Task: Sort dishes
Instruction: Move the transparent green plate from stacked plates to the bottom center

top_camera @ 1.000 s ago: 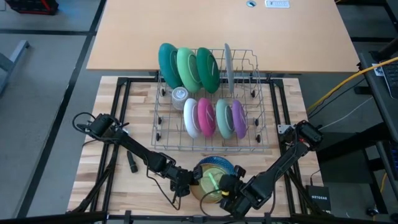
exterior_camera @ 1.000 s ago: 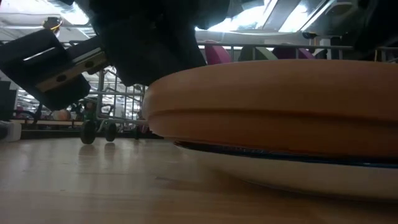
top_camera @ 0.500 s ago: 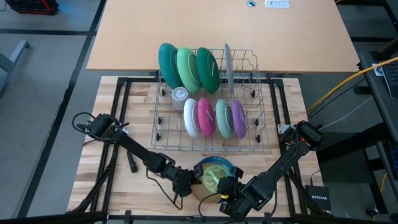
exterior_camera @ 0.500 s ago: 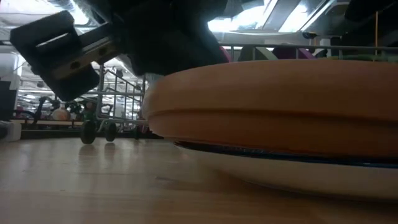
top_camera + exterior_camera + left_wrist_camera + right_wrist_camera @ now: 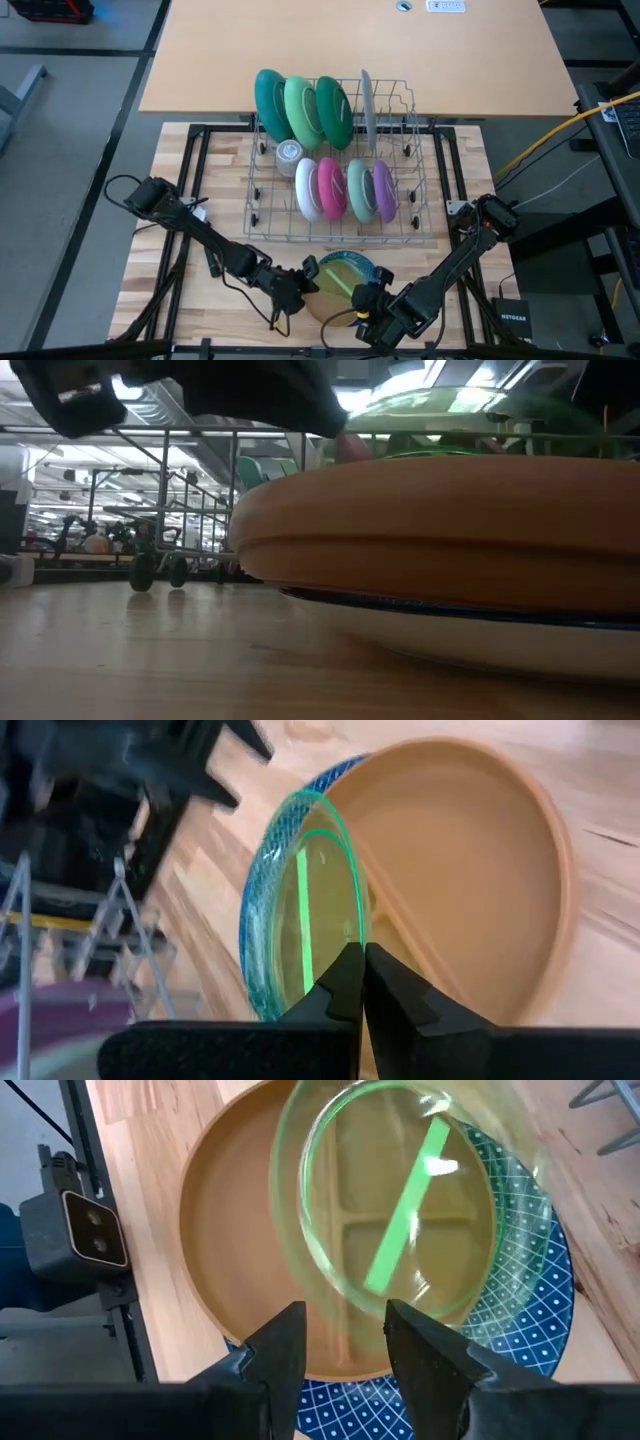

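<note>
A clear pale green dish (image 5: 346, 274) is tilted over a tan plate (image 5: 240, 1270), which lies on a blue patterned plate (image 5: 515, 1330) at the table's near edge. My left gripper (image 5: 303, 283) is shut on the green dish at its left side. My right gripper (image 5: 345, 1345) is open just above the tan plate's near rim, right of the stack, and touches nothing. In the low view the green dish (image 5: 450, 415) shows above the tan plate (image 5: 430, 530). My left gripper pinches the green dish's rim (image 5: 335, 955) between its two shut fingers, at the dish's left edge. The fingers come from the table's left, slanting down. The dish is tilted, its held edge raised above the tan plate (image 5: 470, 870); whether its far edge rests on anything I cannot tell.
A metal wire dish rack (image 5: 338, 165) stands beyond the stack, with teal, green and grey plates on edge in its far row and white, pink, teal and purple dishes in its near row. A small white cup (image 5: 289, 153) stands in the rack's left part.
My left gripper has risen and drawn a little toward the table's left, shut on the green dish. The dish has come up out of the tan plate and tipped, and now shows above the tan plate's rim in the low view.
</note>
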Motion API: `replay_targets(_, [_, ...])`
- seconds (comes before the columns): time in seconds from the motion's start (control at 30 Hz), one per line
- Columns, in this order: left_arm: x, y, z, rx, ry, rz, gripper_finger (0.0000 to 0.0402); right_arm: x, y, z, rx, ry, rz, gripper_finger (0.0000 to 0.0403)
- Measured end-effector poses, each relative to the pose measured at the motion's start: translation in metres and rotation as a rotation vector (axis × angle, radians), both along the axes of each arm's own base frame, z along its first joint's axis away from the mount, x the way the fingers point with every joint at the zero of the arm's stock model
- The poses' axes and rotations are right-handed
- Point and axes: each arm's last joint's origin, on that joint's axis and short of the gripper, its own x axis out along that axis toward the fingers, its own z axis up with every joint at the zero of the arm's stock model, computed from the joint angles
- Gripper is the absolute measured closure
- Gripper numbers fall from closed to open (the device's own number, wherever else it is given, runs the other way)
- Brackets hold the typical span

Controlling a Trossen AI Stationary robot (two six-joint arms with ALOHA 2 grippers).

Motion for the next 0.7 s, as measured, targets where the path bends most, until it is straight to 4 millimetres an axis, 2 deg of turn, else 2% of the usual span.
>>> replay_targets(0.4, [-0.030, 0.001, 0.020, -0.028, 0.104, 0.109, 0.0401, 0.000, 0.000, 0.000, -0.002, 0.003, -0.001, 0.0259])
replay_targets(0.7, [-0.057, 0.003, 0.012, -0.079, 0.300, 0.301, 0.0401, 0.000, 0.000, 0.000, -0.001, 0.002, -0.001, 0.0259])
